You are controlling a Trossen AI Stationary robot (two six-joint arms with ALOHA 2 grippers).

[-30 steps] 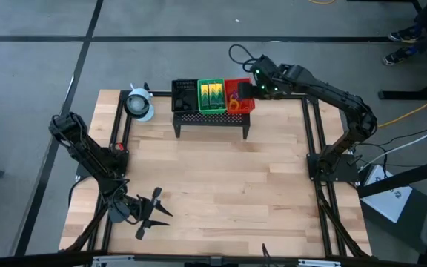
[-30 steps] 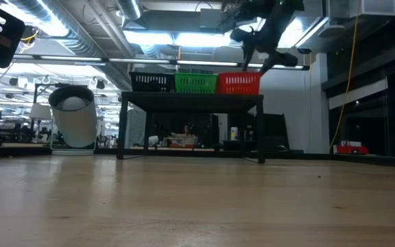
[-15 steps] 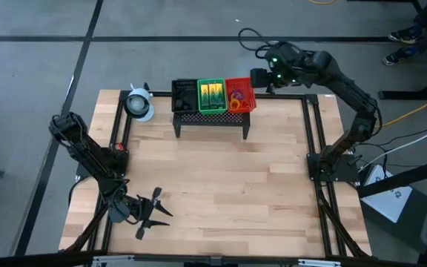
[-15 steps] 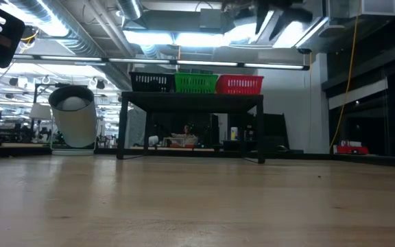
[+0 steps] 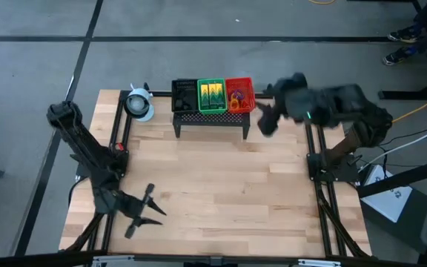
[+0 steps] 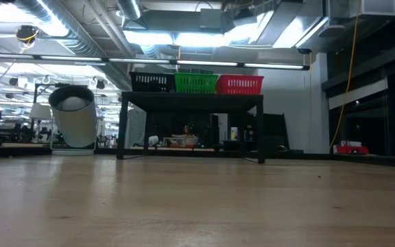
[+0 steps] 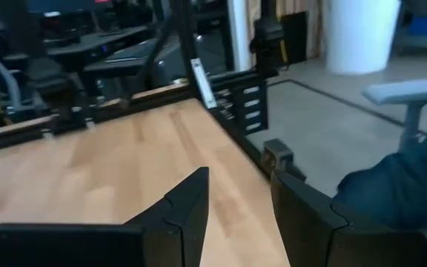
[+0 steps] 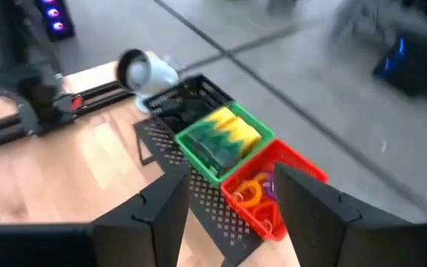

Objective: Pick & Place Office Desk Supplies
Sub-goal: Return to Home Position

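Slotted plastic black tray (image 5: 184,95), green tray (image 5: 199,95) and red tray (image 5: 240,80) in 1 row atop perforated mesh stand (image 5: 210,117), upper centre. Right gripper (image 5: 265,120) spread, empty, now pulled back right of the stand; left gripper (image 5: 145,213) spread, empty, lower left.

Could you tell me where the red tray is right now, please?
In the high view the red tray sits on the mesh stand at the table's far edge, rightmost of three trays, beside the green tray.
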